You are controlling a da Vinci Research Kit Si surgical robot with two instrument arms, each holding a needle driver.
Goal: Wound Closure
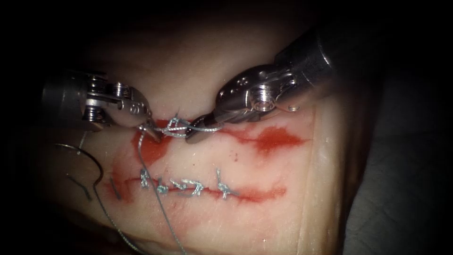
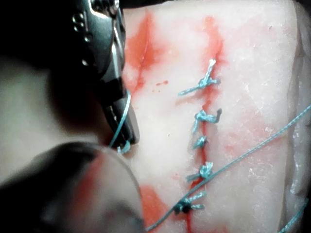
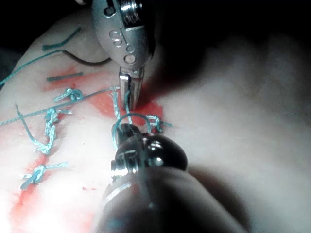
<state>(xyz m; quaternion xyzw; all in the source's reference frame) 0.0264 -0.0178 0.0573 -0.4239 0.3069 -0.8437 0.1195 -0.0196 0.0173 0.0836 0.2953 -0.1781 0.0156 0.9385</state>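
On the tissue (image 1: 264,99), the upper cut (image 1: 245,134) lies open and wet with red fluid. My left tool (image 1: 153,133) sits at its left end, shut on the thread (image 1: 141,151). Its closed jaws grip the same thread (image 2: 121,116) in the right wrist view. My right tool (image 1: 192,137) comes in from the upper right, its tip on the cut with loops of thread (image 1: 207,126) wound around it. The two tips are close together over a small tangle of thread (image 3: 146,119). The curved needle (image 1: 96,163) lies free on the tissue at the far left, held by neither tool.
Below the open cut runs a second cut (image 1: 255,192) closed by several knotted stitches (image 1: 193,187). Short cut ends of thread (image 1: 80,186) lie near the needle. A long strand (image 1: 165,222) trails toward the front edge. The tissue's right edge (image 1: 325,179) drops off to dark cloth.
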